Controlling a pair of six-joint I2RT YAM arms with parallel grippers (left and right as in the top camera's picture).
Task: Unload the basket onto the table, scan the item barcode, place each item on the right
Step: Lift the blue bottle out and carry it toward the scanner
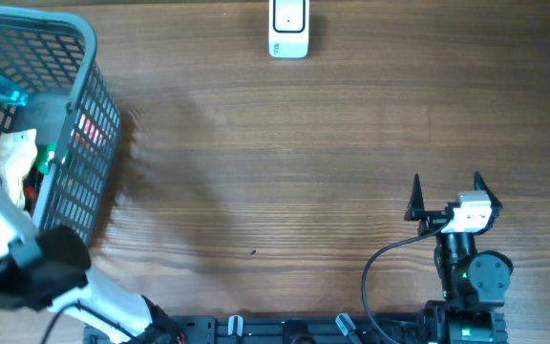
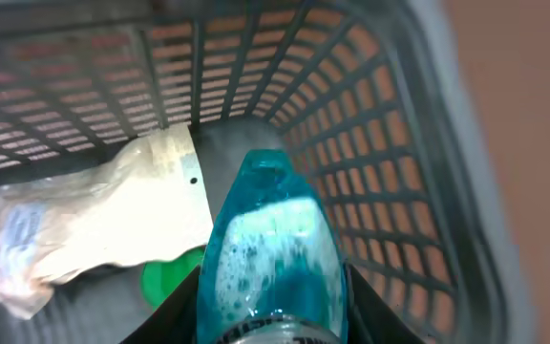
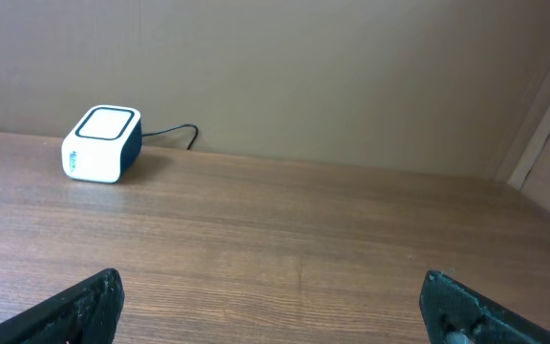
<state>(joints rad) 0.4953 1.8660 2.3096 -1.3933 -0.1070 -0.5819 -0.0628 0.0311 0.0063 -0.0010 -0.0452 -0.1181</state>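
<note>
Wooden surface (image 1: 304, 143) carries a grey basket (image 1: 98, 119) at its far left corner. Inside it we see the teal bottle (image 2: 273, 258), clamped between the left fingers (image 2: 172, 323). The white scanner (image 1: 288, 27) sits at the middle of the far edge, and the right fingers (image 3: 89, 308) stand wide apart, empty. We judge the slick bottle may slip, snag the basket wall while lifting, or reach the scanner with its barcode turned away.

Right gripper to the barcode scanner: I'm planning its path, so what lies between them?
Only bare wooden table separates the right gripper from the barcode scanner; the right wrist view shows it.
</note>
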